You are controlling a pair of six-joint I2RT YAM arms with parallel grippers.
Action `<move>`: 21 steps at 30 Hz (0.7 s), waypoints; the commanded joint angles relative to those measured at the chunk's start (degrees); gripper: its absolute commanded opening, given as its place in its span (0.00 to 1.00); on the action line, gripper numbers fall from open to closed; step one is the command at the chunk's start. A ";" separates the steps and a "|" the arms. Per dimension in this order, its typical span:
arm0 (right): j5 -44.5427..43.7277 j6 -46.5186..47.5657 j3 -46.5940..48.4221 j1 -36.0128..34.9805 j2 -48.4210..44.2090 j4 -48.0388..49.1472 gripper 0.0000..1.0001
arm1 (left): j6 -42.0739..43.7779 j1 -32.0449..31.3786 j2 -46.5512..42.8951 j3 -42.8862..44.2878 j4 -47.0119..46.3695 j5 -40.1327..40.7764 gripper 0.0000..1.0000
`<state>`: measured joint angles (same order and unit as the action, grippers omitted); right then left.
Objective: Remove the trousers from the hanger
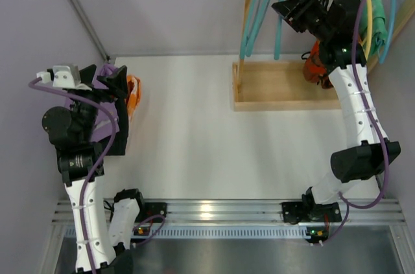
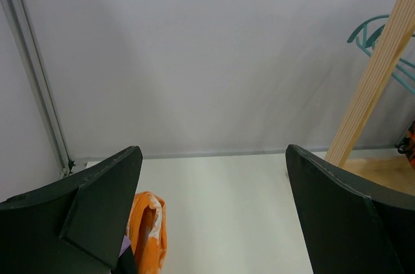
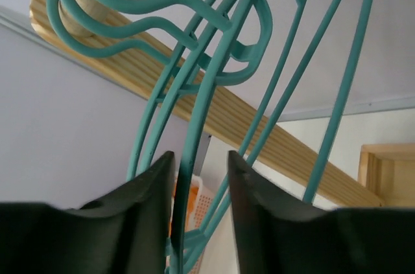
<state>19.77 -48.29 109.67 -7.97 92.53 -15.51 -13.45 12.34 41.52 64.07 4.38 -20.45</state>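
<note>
Purple trousers (image 1: 106, 122) and an orange patterned garment (image 1: 133, 92) lie at the table's left, under my left arm. My left gripper (image 1: 97, 81) hovers over them, jaws wide open and empty (image 2: 214, 151); the orange cloth (image 2: 148, 232) shows by its left finger. Green mottled trousers (image 1: 378, 24) hang at the rack's far right. A red-brown cloth (image 1: 316, 67) lies on the rack base behind my right arm. My right gripper (image 1: 297, 7) is raised among bare teal hangers (image 1: 260, 11). Its jaws (image 3: 200, 156) stand open with one teal hanger wire (image 3: 192, 157) between them, against the left finger.
The wooden rack has a tray base (image 1: 272, 83), an upright post (image 1: 248, 2) and a top rail (image 3: 97, 2). The post also shows in the left wrist view (image 2: 376, 79). A wall closes the back, and a metal rail (image 1: 220, 209) runs along the near edge.
</note>
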 commanded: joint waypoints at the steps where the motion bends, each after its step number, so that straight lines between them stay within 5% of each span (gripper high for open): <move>1: 0.01 1.36 1.78 -0.82 -1.30 3.64 0.45 | -0.43 0.14 0.40 0.79 -0.96 -0.12 0.99; 9: -1.05 5.74 -4.10 0.49 -9.81 -0.04 0.99 | 1.58 0.06 1.11 1.49 -1.04 -1.17 0.99; 16: -0.53 16.46 -10.09 1.02 -22.72 -5.67 0.99 | 1.33 0.06 1.46 1.32 -1.04 -3.02 0.99; 21: -1.13 28.56 -5.72 2.34 -27.66 -14.27 0.99 | -0.17 0.06 2.16 1.58 -0.95 -5.22 0.99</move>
<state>18.92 -30.70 99.77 -6.81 67.11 -24.56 -12.32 12.34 43.05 64.07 4.80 -23.29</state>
